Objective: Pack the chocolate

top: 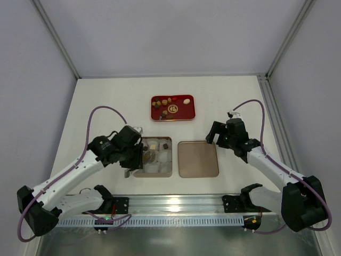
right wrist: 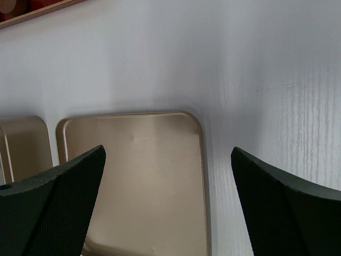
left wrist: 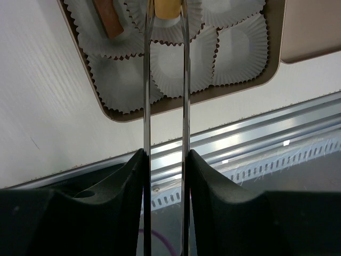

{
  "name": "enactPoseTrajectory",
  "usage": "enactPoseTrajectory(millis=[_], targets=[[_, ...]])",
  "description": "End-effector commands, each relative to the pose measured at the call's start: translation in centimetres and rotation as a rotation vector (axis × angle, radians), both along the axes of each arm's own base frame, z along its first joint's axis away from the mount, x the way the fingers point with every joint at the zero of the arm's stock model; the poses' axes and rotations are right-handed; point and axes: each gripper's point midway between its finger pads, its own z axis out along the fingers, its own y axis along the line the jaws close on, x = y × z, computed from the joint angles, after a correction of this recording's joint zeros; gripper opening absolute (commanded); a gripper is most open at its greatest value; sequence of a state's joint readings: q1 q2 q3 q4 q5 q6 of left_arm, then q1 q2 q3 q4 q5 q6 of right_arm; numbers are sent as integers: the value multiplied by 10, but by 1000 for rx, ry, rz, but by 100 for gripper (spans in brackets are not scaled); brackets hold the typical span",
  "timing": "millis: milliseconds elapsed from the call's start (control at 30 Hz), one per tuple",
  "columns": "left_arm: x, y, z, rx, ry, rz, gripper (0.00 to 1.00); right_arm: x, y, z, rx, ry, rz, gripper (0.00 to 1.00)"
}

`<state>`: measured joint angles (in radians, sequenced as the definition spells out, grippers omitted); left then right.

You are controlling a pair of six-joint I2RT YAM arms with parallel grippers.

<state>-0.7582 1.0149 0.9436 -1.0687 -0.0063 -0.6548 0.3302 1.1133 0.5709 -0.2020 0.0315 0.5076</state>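
Observation:
Several small chocolates point(top: 171, 101) lie on the red tray point(top: 187, 113) at the back. The gold tin point(top: 169, 173) with white paper cups stands at the front, two dark pieces and a pale one in cups. My left gripper point(top: 141, 154) hangs over the tin's left side. In the left wrist view its thin metal blades point(left wrist: 165, 21) are shut on a tan chocolate point(left wrist: 167, 7) above a paper cup point(left wrist: 176, 66); a brown bar-shaped piece point(left wrist: 106, 20) lies in the neighbouring cup. My right gripper point(top: 215, 136) point(right wrist: 168, 154) is open and empty above the tin's lid point(right wrist: 138, 181).
The flat gold lid point(top: 198, 159) lies right of the tin. The metal rail point(top: 176, 205) runs along the near edge. In the right wrist view the tin's edge point(right wrist: 21, 144) shows at left and the red tray's corner point(right wrist: 32, 9) at top left.

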Motion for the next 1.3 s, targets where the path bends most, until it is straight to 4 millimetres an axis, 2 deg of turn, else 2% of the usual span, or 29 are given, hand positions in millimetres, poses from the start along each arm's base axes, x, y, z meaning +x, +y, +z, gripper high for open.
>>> enactPoseTrajectory(millis=[0, 567, 967, 1267], targets=[[6, -7, 3, -23, -26, 7, 36, 11, 4, 12, 18, -53, -8, 100], [4, -4, 11, -11, -30, 2, 39, 11, 5, 12, 22, -55, -4, 100], [7, -4, 50, -40, -81, -20, 39, 13, 5, 19, 26, -69, -2, 100], [12, -10, 65, -73, -110, -18, 40, 12, 7, 18, 28, -67, 5, 100]])
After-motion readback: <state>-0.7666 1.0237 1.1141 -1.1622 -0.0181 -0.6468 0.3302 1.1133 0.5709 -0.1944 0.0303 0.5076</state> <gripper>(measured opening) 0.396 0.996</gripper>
